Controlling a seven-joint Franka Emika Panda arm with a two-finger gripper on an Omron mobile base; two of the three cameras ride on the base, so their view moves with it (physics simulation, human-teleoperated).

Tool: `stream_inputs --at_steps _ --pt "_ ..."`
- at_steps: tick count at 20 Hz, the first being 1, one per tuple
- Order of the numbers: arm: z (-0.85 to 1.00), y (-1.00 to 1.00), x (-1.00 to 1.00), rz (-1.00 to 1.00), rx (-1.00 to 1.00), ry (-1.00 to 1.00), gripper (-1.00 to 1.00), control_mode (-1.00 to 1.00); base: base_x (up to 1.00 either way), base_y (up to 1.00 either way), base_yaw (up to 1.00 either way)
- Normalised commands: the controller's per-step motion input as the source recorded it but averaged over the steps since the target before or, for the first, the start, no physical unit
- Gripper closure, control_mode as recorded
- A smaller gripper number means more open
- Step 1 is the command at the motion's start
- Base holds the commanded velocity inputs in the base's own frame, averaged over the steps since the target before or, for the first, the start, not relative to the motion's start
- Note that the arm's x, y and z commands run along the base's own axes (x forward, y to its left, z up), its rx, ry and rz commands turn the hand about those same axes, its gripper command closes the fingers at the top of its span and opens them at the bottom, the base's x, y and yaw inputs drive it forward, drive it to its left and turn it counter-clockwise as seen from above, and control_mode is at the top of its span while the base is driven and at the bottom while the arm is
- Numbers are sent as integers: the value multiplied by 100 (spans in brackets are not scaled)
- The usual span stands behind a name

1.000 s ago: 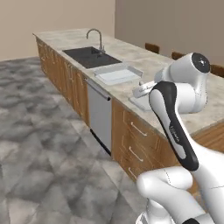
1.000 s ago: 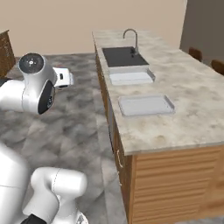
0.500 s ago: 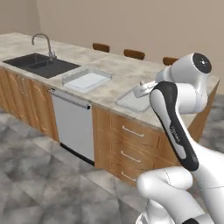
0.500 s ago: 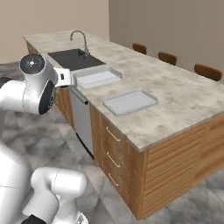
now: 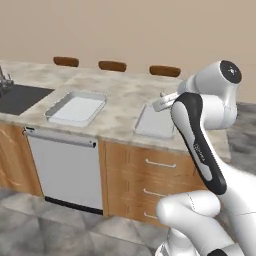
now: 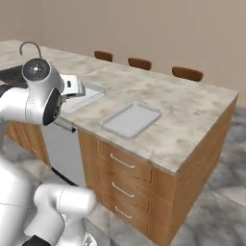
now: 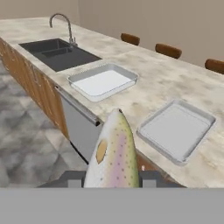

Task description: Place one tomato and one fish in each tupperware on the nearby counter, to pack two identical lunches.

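While the claw (image 7: pixel 112 178) hangs out in front of the island, its two dark tips are closed partway on a speckled, pink-and-olive rainbow-striped fish (image 7: pixel 112 153), which points toward the beige-grey marbled stone tabletop (image 7: pixel 166 83). Both shallow, pale grey rectangular tupperware trays look empty: one near the black sink (image 7: pixel 57 52), the other (image 7: pixel 177 127) nearer the tabletop's free end. My guess is the step in hand is carrying the fish to a tray. To do it well, I would bring the fish over a tray's middle, lower it close to the tray's bottom, then release, so it does not slide across the rim. Counted: two trays, one fish, one sink, three brown chair backs (image 5: pixel 113 65), no tomato that I can see.
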Motion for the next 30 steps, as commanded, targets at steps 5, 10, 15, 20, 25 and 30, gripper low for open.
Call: stream_inputs --at_steps 5,10,15,20,25,30 --pt "0 0 0 0 0 0 100 100 43 100 -61" --pt "0 0 0 0 0 0 100 100 58 92 -58" --pt "0 0 0 0 0 0 100 100 38 100 -58" --pt "0 0 0 0 0 0 100 100 38 100 -48" --pt "0 0 0 0 0 0 100 100 56 71 -8" --pt "0 0 0 0 0 0 100 100 51 28 0"
